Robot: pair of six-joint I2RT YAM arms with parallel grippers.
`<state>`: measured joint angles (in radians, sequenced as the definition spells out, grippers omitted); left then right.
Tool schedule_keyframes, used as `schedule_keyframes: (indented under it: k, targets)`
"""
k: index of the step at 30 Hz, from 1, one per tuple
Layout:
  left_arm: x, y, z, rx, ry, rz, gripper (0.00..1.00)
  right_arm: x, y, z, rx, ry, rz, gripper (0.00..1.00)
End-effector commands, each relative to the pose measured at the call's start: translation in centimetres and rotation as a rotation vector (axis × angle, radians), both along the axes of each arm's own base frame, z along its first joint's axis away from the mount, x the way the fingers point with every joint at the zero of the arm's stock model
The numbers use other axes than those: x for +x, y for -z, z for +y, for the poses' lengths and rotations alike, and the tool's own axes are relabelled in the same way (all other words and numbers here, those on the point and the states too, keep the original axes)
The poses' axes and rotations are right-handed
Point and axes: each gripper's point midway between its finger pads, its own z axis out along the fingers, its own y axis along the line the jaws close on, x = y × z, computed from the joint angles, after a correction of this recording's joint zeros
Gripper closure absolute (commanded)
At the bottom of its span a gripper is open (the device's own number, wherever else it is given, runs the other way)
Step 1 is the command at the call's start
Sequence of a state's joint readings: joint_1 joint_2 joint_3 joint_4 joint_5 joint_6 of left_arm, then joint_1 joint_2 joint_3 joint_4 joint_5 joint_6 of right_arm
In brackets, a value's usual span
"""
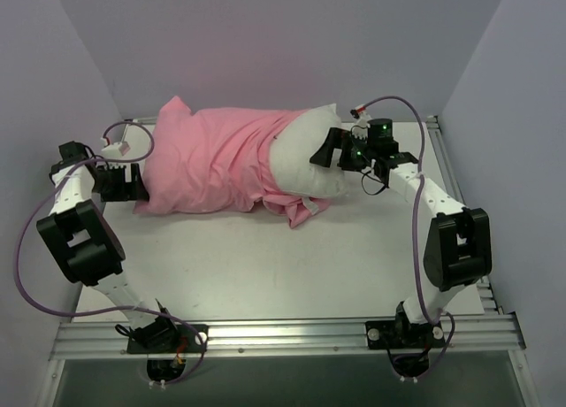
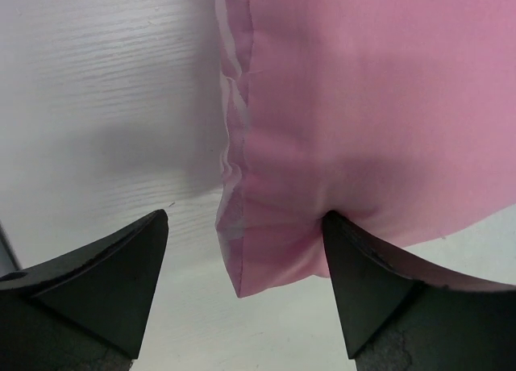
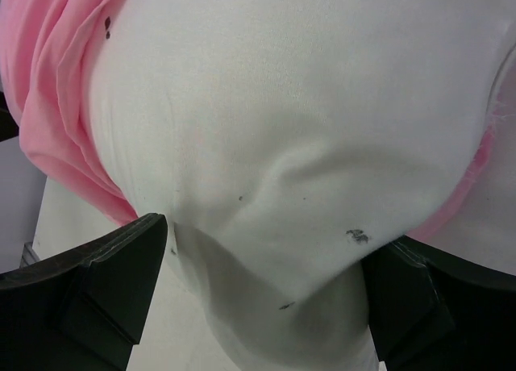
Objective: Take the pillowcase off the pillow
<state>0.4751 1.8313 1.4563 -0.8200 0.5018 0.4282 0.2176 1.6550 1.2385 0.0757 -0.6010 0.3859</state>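
The pink pillowcase [image 1: 208, 159] lies across the back of the white table [image 1: 265, 261], still covering the left part of the pillow. The pillow's [image 1: 309, 155] off-white right end sticks out of the case's mouth. My left gripper [image 1: 134, 184] sits at the case's closed left end. In the left wrist view it [image 2: 242, 258] is open, a pink corner [image 2: 274, 250] hangs between the fingers, and the right finger [image 2: 379, 290] touches the fabric. My right gripper [image 1: 329, 149] is at the bare pillow end. There it [image 3: 266, 266] stands open, with the white pillow corner [image 3: 290, 185] bulging between its wide-set fingers.
Grey walls close in the table at the back and on both sides. An aluminium rail [image 1: 283, 334] runs along the front edge with both arm bases on it. A loose pink flap [image 1: 305, 211] of the case trails on the table below the pillow.
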Motion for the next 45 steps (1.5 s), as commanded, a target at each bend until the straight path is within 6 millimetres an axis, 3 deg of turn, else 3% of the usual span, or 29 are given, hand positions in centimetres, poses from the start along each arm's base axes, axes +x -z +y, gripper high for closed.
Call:
schedule_keyframes:
  k: [1,3,8,11,13,14,15,17,18,20,22,23,25,26,27,29,32,39,40,43,45]
  targets:
    - [0.0,-1.1,-1.0,-0.047,0.065,-0.073,0.14,-0.1,0.6,1.3,0.04,-0.056,-0.028,0.0]
    - [0.0,-0.3,-0.5,-0.023,0.067,-0.074,0.16,0.1,2.7,1.8,0.034,-0.055,0.005,0.0]
    - [0.1,2.4,-1.3,-0.108,0.047,-0.015,0.39,1.7,6.5,2.3,-0.038,-0.028,0.049,0.0]
    - [0.5,3.0,-2.1,-0.168,0.043,-0.004,0.64,2.1,6.9,3.1,-0.003,-0.03,0.029,0.0]
    - [0.8,2.9,-2.3,-0.179,0.043,-0.008,0.8,2.1,6.9,3.7,0.029,-0.046,0.011,0.06]
    - [0.7,2.9,-2.4,-0.185,0.035,-0.006,0.98,2.1,6.9,4.0,0.049,-0.052,0.015,0.12]
    - [0.8,2.7,-2.4,-0.178,0.034,-0.015,0.98,2.3,7.1,4.2,0.065,-0.059,0.01,0.34]
    - [0.7,2.5,-2.2,-0.169,0.022,-0.015,0.98,2.0,6.8,4.7,0.112,-0.076,0.024,0.71]
    - [0.6,2.2,-1.8,-0.147,0.011,-0.02,0.98,2.3,6.3,4.8,0.125,-0.074,0.006,1.0]
    - [0.4,1.9,-0.9,-0.123,-0.014,-0.023,0.98,2.5,5.5,4.3,0.134,-0.056,-0.004,1.0]
    - [0.1,1.5,0.3,-0.086,-0.048,-0.024,0.98,2.6,2.9,3.7,0.151,-0.042,-0.04,1.0]
    - [-0.2,1.4,1.3,-0.078,-0.077,-0.026,0.98,2.7,0.4,3.0,0.162,-0.03,-0.093,1.0]
    - [-0.3,1.1,3.0,-0.039,-0.117,-0.036,0.98,2.6,-2.3,1.9,0.167,-0.009,-0.136,1.0]
    - [-0.2,1.0,4.1,-0.014,-0.15,-0.044,0.98,2.5,-4.9,0.8,0.175,0.009,-0.182,1.0]
    - [-0.2,0.9,4.9,0.014,-0.169,-0.047,0.98,2.3,-6.3,0.3,0.181,0.016,-0.206,1.0]
    - [0.0,0.6,6.5,0.086,-0.204,-0.048,0.98,1.4,-9.9,-0.8,0.197,0.03,-0.273,1.0]
    - [0.5,-0.8,7.9,0.16,-0.236,-0.081,0.98,-0.1,-13.8,-3.1,0.205,0.071,-0.325,1.0]
    - [0.5,-3.4,12.0,0.37,-0.303,-0.111,0.98,-4.7,-20.7,-6.7,0.194,0.113,-0.43,1.0]
    - [0.6,-3.8,12.4,0.396,-0.3,-0.116,0.98,-4.7,-21.7,-8.7,0.188,0.149,-0.446,1.0]
    - [0.7,-5.1,14.2,0.452,-0.325,-0.132,0.98,-5.7,-23.5,-12.1,0.209,0.2,-0.469,1.0]
    - [0.7,-5.6,15.5,0.494,-0.348,-0.131,0.98,-6.4,-25.2,-13.5,0.228,0.228,-0.506,1.0]
